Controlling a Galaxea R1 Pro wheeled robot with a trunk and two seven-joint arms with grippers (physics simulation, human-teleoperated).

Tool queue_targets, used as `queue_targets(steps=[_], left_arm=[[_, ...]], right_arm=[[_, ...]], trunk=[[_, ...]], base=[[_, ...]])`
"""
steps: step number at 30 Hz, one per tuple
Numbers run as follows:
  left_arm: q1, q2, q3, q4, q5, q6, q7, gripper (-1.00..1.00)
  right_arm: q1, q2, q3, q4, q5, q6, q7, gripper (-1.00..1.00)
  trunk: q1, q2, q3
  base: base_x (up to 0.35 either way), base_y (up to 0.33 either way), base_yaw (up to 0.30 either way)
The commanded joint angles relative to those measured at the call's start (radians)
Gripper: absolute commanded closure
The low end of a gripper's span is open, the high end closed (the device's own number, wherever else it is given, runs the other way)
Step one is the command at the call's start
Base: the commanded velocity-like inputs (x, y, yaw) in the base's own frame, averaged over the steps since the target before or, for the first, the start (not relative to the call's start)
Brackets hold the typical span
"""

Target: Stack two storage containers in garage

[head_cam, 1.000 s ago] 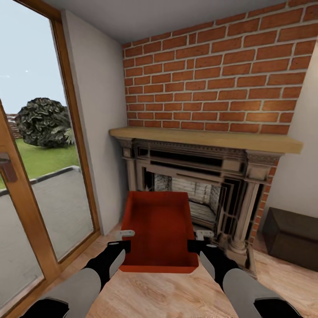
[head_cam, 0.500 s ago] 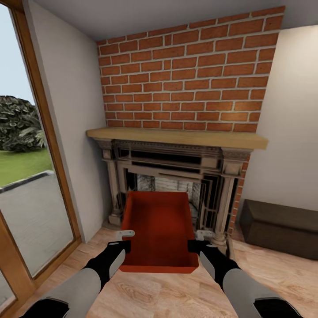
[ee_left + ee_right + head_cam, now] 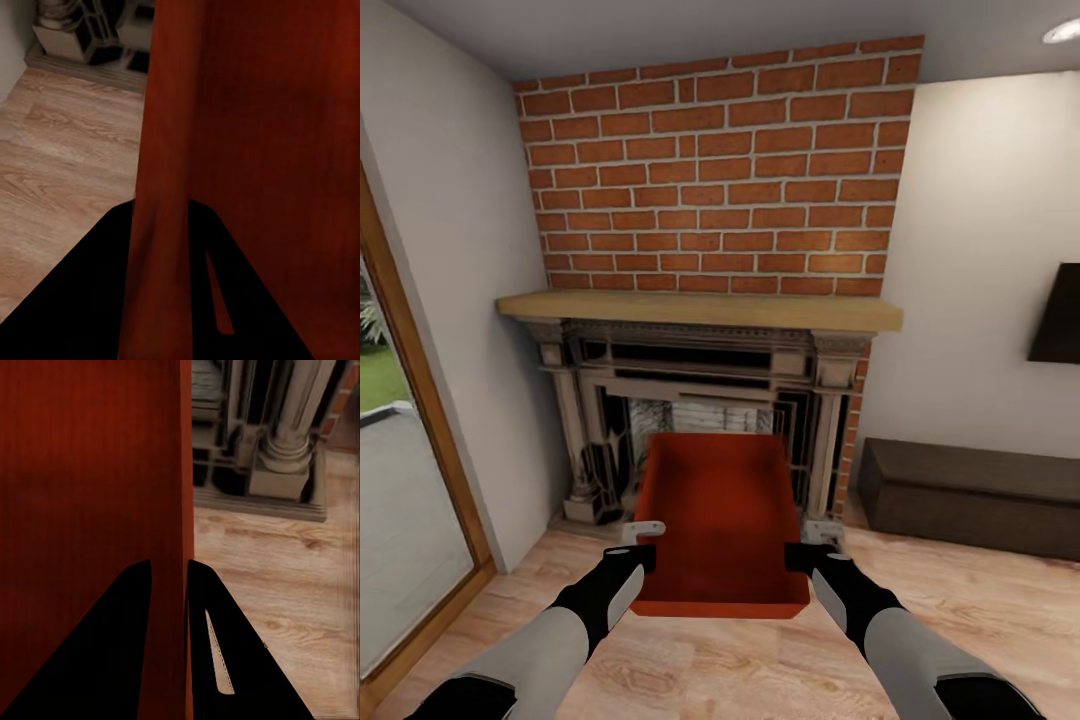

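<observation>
I hold one red-orange storage container (image 3: 720, 515) level in front of me, above the light wood floor of the living room. My left gripper (image 3: 644, 548) is shut on the container's left wall (image 3: 161, 180), one black finger (image 3: 90, 300) on each side of it. On the opposite wall (image 3: 169, 495) my right gripper (image 3: 804, 548) is shut the same way, with its fingers (image 3: 214, 660) straddling the rim. The second container and the garage are out of view.
A red brick fireplace (image 3: 710, 210) with a wooden mantel (image 3: 700, 310) stands straight ahead. A low dark cabinet (image 3: 970, 495) lies along the right wall under a dark screen (image 3: 1060, 315). A wood-framed glass door (image 3: 400, 420) is at the left.
The whole view has swung to the right: the fireplace and glass door slid left in the picture, and the dark screen came in. Container and grippers keep the same pose.
</observation>
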Motion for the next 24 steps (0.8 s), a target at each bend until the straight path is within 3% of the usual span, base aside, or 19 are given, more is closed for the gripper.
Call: queue_targets(steps=[1,24], left_arm=[[0.0,0.001,-0.005,-0.002,0.021,0.004,0.009,1.0],[0.0,0.001,-0.005,-0.002,0.021,0.004,0.013,1.0]], right_arm=[[0.0,0.0,-0.014,-0.004,0.001,0.005,0.0,1.0],[0.0,0.0,-0.014,-0.004,0.001,0.005,0.001,1.0]], trunk=[[0.0,-0.001,0.0],[0.0,-0.001,0.0]], base=[[0.0,0.0,-0.287],[0.0,0.0,-0.287]])
